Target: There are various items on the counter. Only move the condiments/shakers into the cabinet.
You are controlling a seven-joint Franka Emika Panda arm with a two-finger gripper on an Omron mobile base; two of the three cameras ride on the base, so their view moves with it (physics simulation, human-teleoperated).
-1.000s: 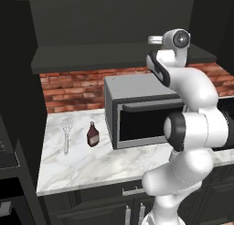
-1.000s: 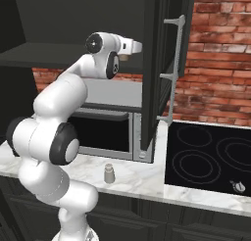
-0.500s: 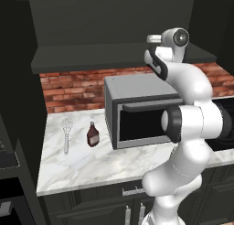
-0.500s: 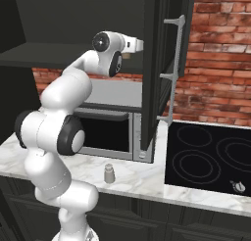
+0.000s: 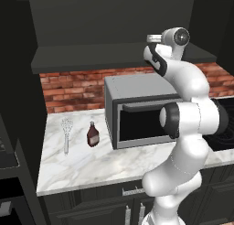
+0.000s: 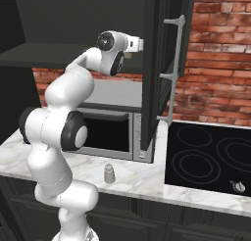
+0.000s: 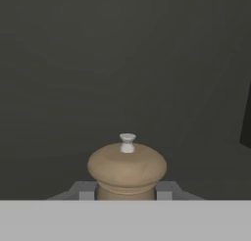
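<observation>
In the hand view, a tan wooden pepper mill (image 7: 127, 169) with a small silver knob stands upright between my fingers (image 7: 87, 191). My gripper (image 7: 127, 191) is shut on its body, in front of the dark inside of the wall cabinet (image 5: 91, 59). The dark red-brown bottle (image 5: 93, 134) and the wire whisk (image 5: 66, 130) are on the marble counter (image 5: 91, 162), left of the microwave. In front of the microwave, near the counter's edge, stands the pale grey shaker (image 6: 109, 173).
The microwave (image 5: 137, 109) stands on the counter under the cabinet's shelf ledge (image 6: 39, 54). An open dark cabinet door (image 6: 157, 73) with a long handle hangs just right of my hand. A black stovetop (image 6: 206, 161) lies to the right. Red brick wall is behind.
My wrist has shifted slightly to the right and toward the cabinet, and the arm's lower links have re-posed. The bottle, whisk and shaker have not moved.
</observation>
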